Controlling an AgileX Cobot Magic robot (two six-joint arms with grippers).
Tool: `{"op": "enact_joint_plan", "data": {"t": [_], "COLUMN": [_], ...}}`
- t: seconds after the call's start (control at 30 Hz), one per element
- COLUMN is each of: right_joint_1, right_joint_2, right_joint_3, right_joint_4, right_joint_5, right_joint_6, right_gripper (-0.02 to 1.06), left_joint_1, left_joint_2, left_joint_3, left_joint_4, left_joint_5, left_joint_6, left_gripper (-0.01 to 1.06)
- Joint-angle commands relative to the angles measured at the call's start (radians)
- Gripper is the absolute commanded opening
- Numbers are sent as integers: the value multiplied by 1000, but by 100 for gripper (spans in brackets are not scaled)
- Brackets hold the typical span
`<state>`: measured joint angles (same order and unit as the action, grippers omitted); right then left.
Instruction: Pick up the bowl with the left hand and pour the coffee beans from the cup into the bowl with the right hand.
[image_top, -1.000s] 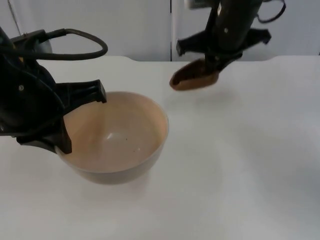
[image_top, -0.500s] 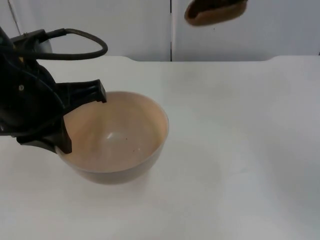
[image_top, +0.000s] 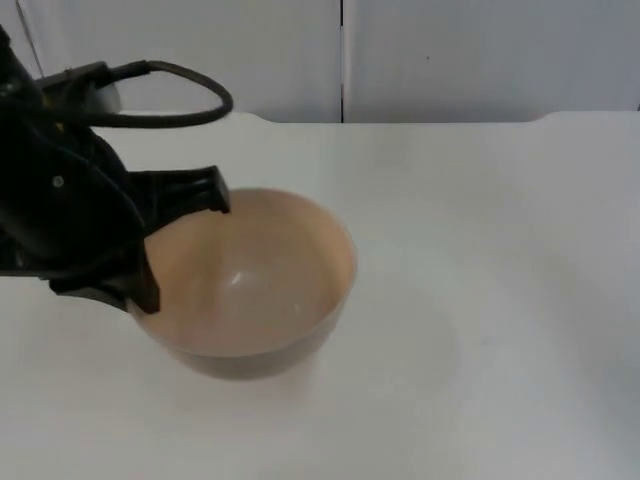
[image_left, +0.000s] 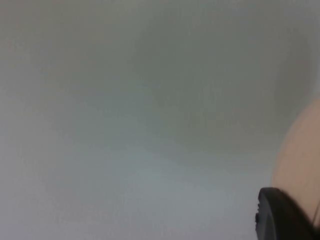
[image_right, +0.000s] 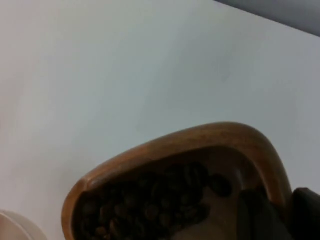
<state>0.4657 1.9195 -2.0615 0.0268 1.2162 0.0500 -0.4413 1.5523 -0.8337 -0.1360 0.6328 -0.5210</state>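
Observation:
A beige bowl (image_top: 255, 285) with nothing visible inside it sits at the table's left in the top view. My left gripper (image_top: 150, 250) is shut on its left rim. In the left wrist view the bowl's outer wall (image_left: 300, 160) shows beside one black fingertip (image_left: 280, 217). In the right wrist view, a brown wooden cup (image_right: 165, 150) holds dark coffee beans (image_right: 145, 205) and hangs above the white table. My right gripper (image_right: 282, 215) is shut on the cup's wall, with one finger (image_right: 257, 215) inside. The bowl's rim (image_right: 12, 225) shows below the cup.
The white table top (image_top: 480, 280) stretches right of the bowl to the grey partition wall (image_top: 450, 60) at the back.
The right arm has lifted the cup up and out of the top view. The left arm has shifted the bowl slightly to the right.

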Motion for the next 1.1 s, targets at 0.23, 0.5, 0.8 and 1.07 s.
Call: {"op": "enact_joint_plan", "data": {"t": [0.23,0.5,0.8,1.07], "right_joint_1": [-4,-4,-2,61], "right_joint_2": [-145,-332,-442,-469], "right_joint_3": [195,493,723,747], "right_joint_4": [4,-2,2,-7], "right_joint_5": [5,-72,-151,-163], "right_joint_6": [-36,-39,-41,-20], "right_gripper": [0,0,0,0], "left_joint_1": [-112,-120,-188,-188], "left_joint_2": [-6,-6,5,64], "left_joint_3": [1,1,1,1], "left_joint_4": [-13,-42,-35,-41], "left_joint_5": [-45,-38,-52,-42], "left_joint_6": [0,0,0,0], "left_gripper": [0,0,0,0]}}
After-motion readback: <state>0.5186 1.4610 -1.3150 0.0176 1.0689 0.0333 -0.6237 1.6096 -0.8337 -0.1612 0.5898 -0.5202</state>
